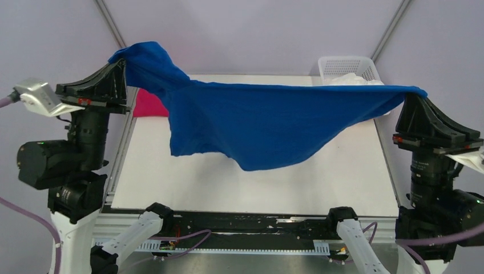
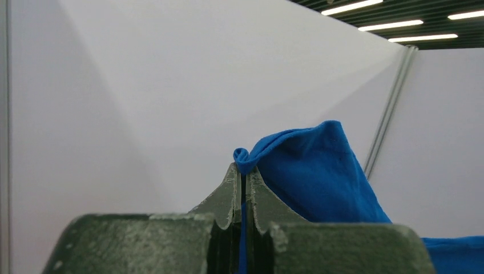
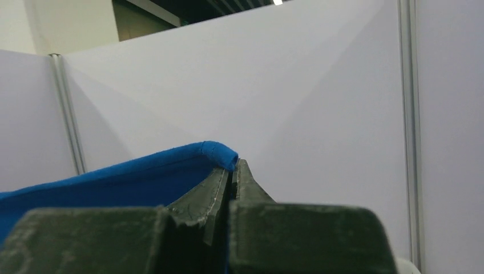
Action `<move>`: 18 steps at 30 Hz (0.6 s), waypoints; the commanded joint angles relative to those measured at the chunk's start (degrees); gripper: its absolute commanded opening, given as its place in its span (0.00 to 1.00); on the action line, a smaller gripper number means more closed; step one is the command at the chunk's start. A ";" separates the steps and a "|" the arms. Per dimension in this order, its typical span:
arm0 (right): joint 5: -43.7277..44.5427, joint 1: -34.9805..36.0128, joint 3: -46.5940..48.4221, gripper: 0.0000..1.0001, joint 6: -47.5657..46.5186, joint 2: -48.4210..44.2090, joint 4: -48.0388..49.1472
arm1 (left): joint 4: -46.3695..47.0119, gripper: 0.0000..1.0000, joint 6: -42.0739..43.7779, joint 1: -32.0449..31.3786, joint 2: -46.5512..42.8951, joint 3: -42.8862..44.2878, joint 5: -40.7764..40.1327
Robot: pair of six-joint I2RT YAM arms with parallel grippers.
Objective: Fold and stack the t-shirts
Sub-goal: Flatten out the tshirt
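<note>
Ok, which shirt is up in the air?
The blue shirt, stretched between the left end effector and right end effector; the pink shirt lies on the table.

Blue shirt [image 1: 268, 125]: royal blue, plain on the side showing. Left claw [image 2: 242, 177]: dark grey-green, pale scuffs, blue cloth pinched between its tips. Right claw [image 3: 230, 171]: same grey-green, same blue at its tips. Below the left claw, toward the right one: pink shirt [image 1: 149, 104], plain magenta. Beyond the right claw: basket [image 1: 342, 64], white lattice; white cloth [image 1: 351, 79] inside. Table [image 1: 257, 188]: white.
</note>
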 commanded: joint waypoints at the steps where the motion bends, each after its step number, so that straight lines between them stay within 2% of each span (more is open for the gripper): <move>1: -5.58 -0.10 4.81 0.00 -2.22 -0.01 -1.96 | -2.13 0.00 5.32 0.06 0.14 5.97 6.06; 6: -6.68 -0.10 5.95 0.00 -2.34 0.77 -2.45 | -3.61 0.00 8.13 0.09 1.01 10.32 7.98; 10: -4.67 -0.09 3.50 0.00 -2.39 2.95 -1.72 | -0.58 0.00 9.99 0.07 2.13 6.14 6.05; 15: 3.22 -0.15 -4.28 0.00 -2.96 7.72 2.21 | 4.91 0.01 12.65 0.14 8.83 -1.92 -7.69; 18: 9.72 -0.09 -10.72 0.01 -3.27 12.62 6.03 | 7.52 0.03 15.11 0.47 19.11 -4.98 -15.85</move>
